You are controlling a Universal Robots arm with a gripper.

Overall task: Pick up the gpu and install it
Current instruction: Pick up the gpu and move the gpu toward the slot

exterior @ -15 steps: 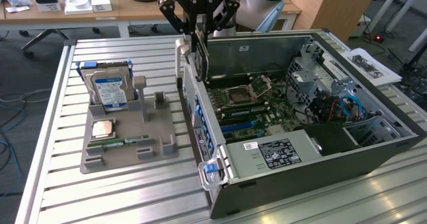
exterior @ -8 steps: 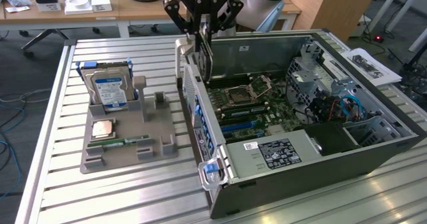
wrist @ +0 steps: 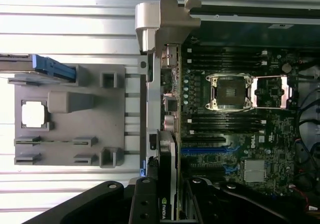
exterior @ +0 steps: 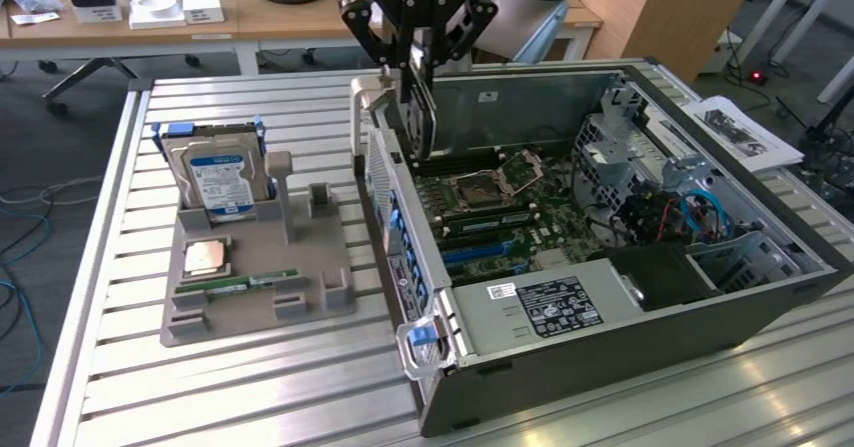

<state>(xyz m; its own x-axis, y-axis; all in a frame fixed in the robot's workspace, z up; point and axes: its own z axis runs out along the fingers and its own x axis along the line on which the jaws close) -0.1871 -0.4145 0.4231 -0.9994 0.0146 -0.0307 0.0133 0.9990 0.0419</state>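
Observation:
The gpu (exterior: 422,117) is a thin dark card hanging edge-down. My gripper (exterior: 422,65) is shut on the card's upper edge and holds it over the rear part of the open computer case (exterior: 747,287), above the motherboard (exterior: 501,202). In the wrist view the gpu (wrist: 167,154) runs out from between my black fingers (wrist: 142,204), beside the blue expansion slot (wrist: 205,149). My gripper (wrist: 169,196) clamps it at the logo end.
A grey parts holder (exterior: 320,292) lies on the slatted aluminium table (exterior: 200,397), at the exterior view's left of the case. It carries a hard drive with a blue label (exterior: 220,177), a processor chip (exterior: 204,257) and a green memory stick (exterior: 254,284). Papers (exterior: 747,137) lie at the right.

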